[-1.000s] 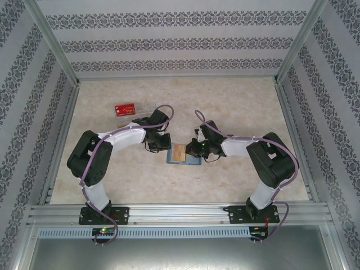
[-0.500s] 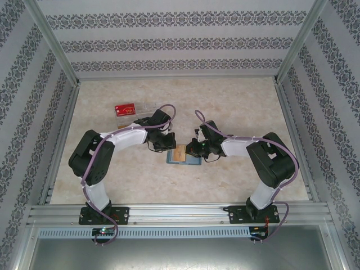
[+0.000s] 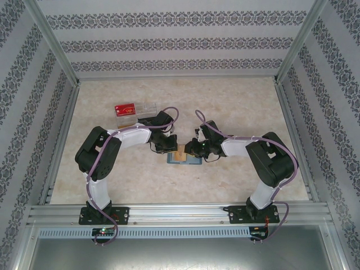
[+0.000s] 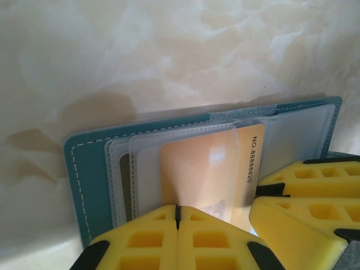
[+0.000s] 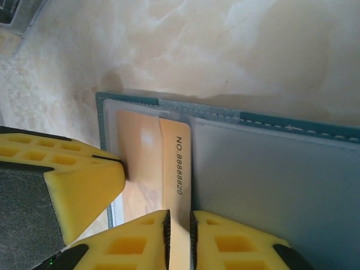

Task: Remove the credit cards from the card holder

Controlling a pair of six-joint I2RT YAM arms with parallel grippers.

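The blue-grey card holder (image 3: 192, 161) (image 4: 90, 180) (image 5: 270, 180) lies open on the marble table between my two grippers. A tan-orange credit card (image 3: 180, 153) (image 4: 253, 157) (image 5: 177, 157) printed "NO.8888820" sticks partly out of a clear sleeve. My left gripper (image 3: 170, 147) (image 4: 178, 216) is shut, and the clear sleeve looks pinched and tented at its tips. My right gripper (image 3: 189, 149) (image 5: 179, 222) stands with its jaws slightly apart over the card's bare strip. The rest of the card is blurred under the sleeve.
A clear plastic tray (image 3: 147, 108) at the back left holds a red card (image 3: 126, 109). Metal frame rails and patterned walls bound the table. Both arms crowd the middle, and open marble lies behind and to the sides.
The left arm has swung right, closer to the holder, and its jaws have closed. The right gripper's jaws have parted a little. The holder has stayed put.
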